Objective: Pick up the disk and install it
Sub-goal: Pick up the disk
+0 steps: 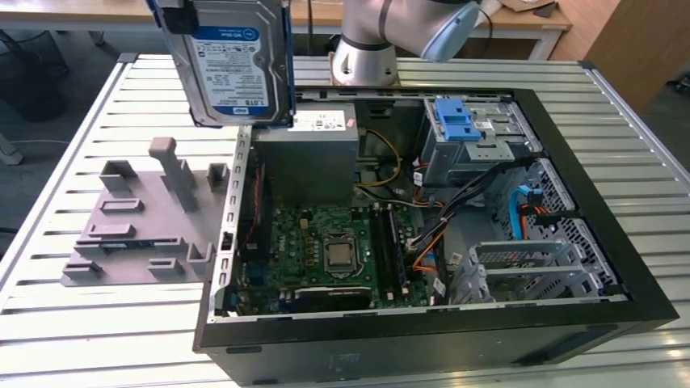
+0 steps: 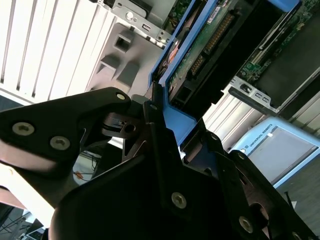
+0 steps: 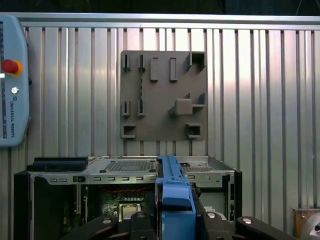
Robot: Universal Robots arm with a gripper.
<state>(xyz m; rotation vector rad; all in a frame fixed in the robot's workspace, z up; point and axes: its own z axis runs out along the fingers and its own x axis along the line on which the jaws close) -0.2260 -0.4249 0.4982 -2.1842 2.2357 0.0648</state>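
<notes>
The disk [image 1: 237, 65] hangs upright in the air above the far corner of the open computer case [image 1: 431, 339], toward the exterior view's left, with its white-and-blue label facing the camera. My gripper [image 2: 156, 107] is shut on the blue carrier frame along the disk's edge. The second wrist view shows the disk's [image 2: 200, 50] green circuit-board underside running away from the black fingers [image 2: 150, 130]. In the first wrist view the blue frame [image 3: 172, 190] stands edge-on between the gripper's dark finger bases, over the case.
The case lies on its side on a slatted metal table [image 1: 86, 113], showing the motherboard [image 1: 334, 242], a grey power supply [image 1: 307, 149] and a drive cage with a blue latch [image 1: 461, 121]. A grey fixture plate [image 1: 140, 218] sits beside it. A teach pendant [image 3: 10, 80] lies on the table.
</notes>
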